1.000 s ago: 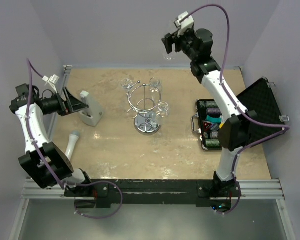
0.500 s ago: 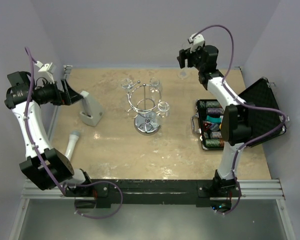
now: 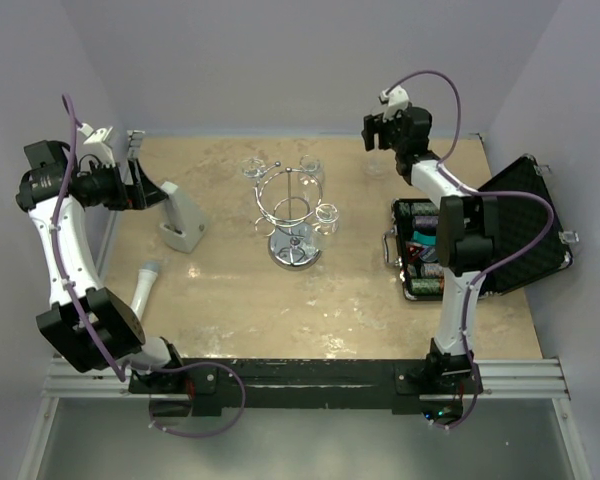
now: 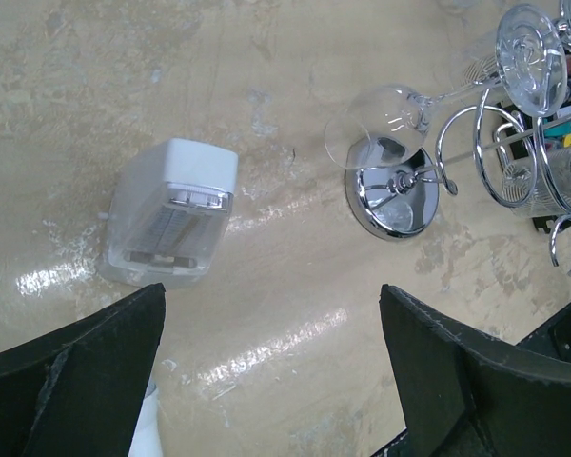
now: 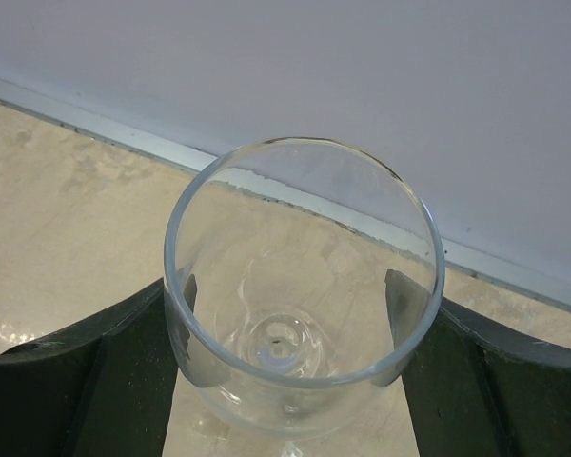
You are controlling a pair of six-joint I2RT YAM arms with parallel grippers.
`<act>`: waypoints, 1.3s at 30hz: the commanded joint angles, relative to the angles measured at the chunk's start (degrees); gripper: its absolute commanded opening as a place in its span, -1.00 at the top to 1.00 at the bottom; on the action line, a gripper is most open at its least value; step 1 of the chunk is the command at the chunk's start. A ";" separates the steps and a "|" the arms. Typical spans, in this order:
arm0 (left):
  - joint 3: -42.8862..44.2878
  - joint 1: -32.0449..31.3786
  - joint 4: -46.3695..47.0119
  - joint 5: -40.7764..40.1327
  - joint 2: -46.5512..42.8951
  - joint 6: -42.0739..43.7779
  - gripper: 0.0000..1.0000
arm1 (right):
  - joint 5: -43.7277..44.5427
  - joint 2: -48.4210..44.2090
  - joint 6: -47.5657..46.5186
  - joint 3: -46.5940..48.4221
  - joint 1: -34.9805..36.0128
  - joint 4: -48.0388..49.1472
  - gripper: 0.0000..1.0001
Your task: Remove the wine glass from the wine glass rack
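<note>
The wine glass (image 5: 303,286) is off the rack (image 3: 295,215) and sits between the two fingers of the right gripper (image 5: 295,324), which pinch its bowl from the left and the right side. In the right wrist view the glass fills the middle of the frame, its open mouth turned to the camera, with the beige table (image 5: 67,181) and the foot of the grey wall behind it. I cannot tell if its foot touches the table. In the top view this gripper (image 3: 380,130) is in the upper right of the frame, near the back wall and well apart from the rack. The rack stands in the middle of the frame, and other glasses (image 3: 327,213) hang on its hooks. The left gripper (image 4: 271,371) is spread wide and holds nothing; its dark fingers (image 4: 76,371) show in the two lower corners of the left wrist view. In the top view it is at the left of the frame, beside a white box (image 3: 180,220). An open black case (image 3: 520,220) lies at the right of the frame.
</note>
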 commanded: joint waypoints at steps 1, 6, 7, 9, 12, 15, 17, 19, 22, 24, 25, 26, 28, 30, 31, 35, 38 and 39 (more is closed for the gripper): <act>2.18 -0.32 0.43 -0.43 0.14 0.79 -0.98 | 1.96 -1.12 0.06 0.65 -0.11 6.73 0.00; 2.18 -0.41 0.96 -0.51 1.01 0.18 -0.97 | 3.10 -0.42 -0.03 -1.02 -0.19 6.90 -0.02; 2.09 -0.50 1.14 -0.51 1.19 0.00 -0.96 | 3.28 -0.42 -0.12 -1.28 -0.11 6.99 -0.02; 1.91 -0.41 1.93 -0.34 1.10 -0.87 -0.97 | 3.71 -0.85 -0.21 -1.98 -0.19 6.90 -0.03; 1.56 -0.76 2.81 -0.16 0.93 -1.49 -0.96 | 3.89 -2.17 -0.47 -4.17 -0.28 6.64 -0.02; 1.21 -0.94 3.07 0.10 1.10 -1.49 -0.96 | 4.07 -3.75 -0.47 -6.46 -0.46 6.81 -0.02; 0.77 -1.03 2.98 0.45 1.02 -1.41 -0.96 | 4.07 -4.37 -0.47 -7.61 -0.54 6.90 -0.06; 0.25 -1.03 3.33 0.63 0.75 -1.49 -0.96 | 4.07 -5.07 -0.74 -8.40 -0.63 6.82 -0.06; -0.37 -1.20 3.60 0.89 0.31 -1.49 -0.96 | 4.16 -6.30 -1.26 -8.84 -0.72 6.20 -0.06; -0.90 -1.29 3.51 1.16 0.05 -1.23 -0.96 | 4.16 -7.09 -1.44 -9.45 -0.98 5.76 -0.07; -1.16 -1.29 3.51 1.33 -0.04 -1.14 -0.96 | 4.33 -7.45 -1.35 -9.80 -1.16 5.59 -0.08; -1.51 -1.38 3.42 1.42 -0.21 -0.88 -0.96 | 4.16 -7.71 -1.44 -10.42 -1.16 5.24 -0.09; -2.04 -1.47 3.34 1.68 -0.74 -0.62 -0.95 | 4.42 -8.67 -1.09 -11.91 -1.34 4.88 -0.14; -2.57 -1.55 3.42 1.86 -1.27 -0.26 -0.95 | 4.51 -9.73 -1.09 -13.84 -1.34 4.88 -0.26; -2.83 -1.64 3.51 1.86 -1.53 -0.35 -0.94 | 4.59 -10.17 -0.83 -14.55 -1.34 4.79 -0.32; -3.97 -2.43 3.60 2.04 -3.02 0.79 -0.96 | 4.69 -11.84 -0.21 -16.05 -1.42 4.18 -0.60; -6.51 -3.57 5.18 2.30 -4.87 2.10 -1.00 | 4.94 -12.90 -0.12 -16.05 -1.34 3.74 -0.92; -7.48 -4.01 5.79 2.39 -5.74 2.81 -1.00 | 5.03 -13.16 -0.30 -15.96 -1.42 3.48 -0.97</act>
